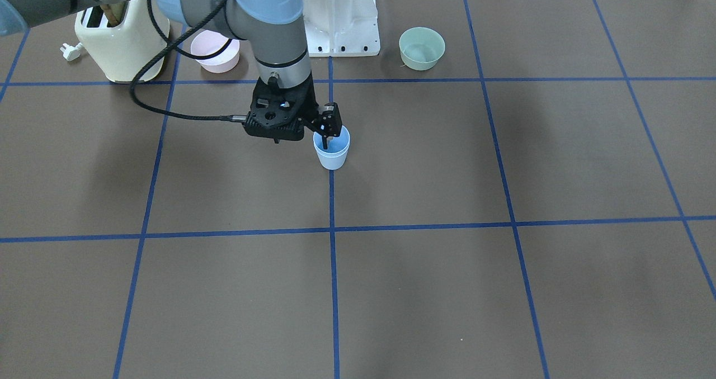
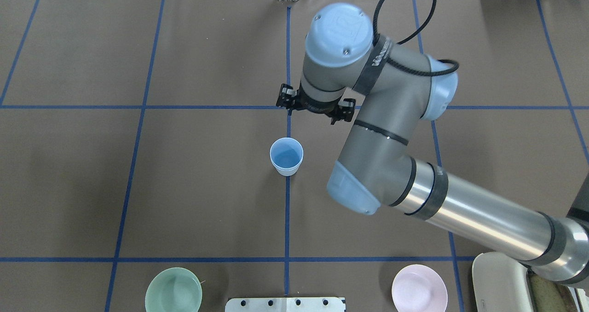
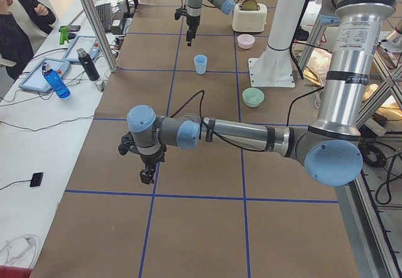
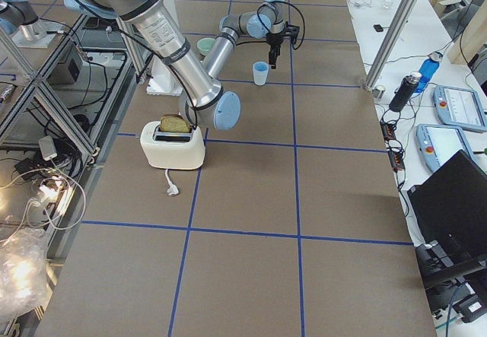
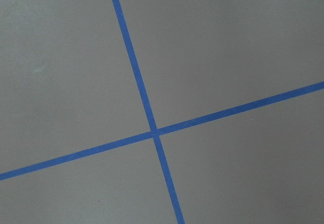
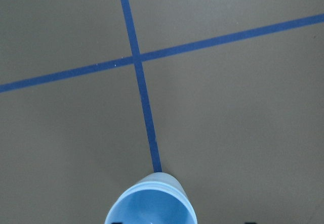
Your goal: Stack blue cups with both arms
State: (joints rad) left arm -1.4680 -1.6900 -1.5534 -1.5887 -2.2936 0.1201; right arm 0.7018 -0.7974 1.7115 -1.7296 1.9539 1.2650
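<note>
the blue cups (image 2: 286, 157) are sitting, seemingly nested, on the table (image 2: 138, 187) while the right claw (image 1: 302, 138) is hovering spread apart just over their rim, so a sideways drift is risking snagging and toppling them; whether the left claw (image 3: 146, 176) is gaping i cannot tell.

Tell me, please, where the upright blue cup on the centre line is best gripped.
Pinch the blue cup by its rim wall from straight above, one finger inside and one outside. It stands upright with its mouth open, and its sides taper downward, so a side grasp could slip.
</note>
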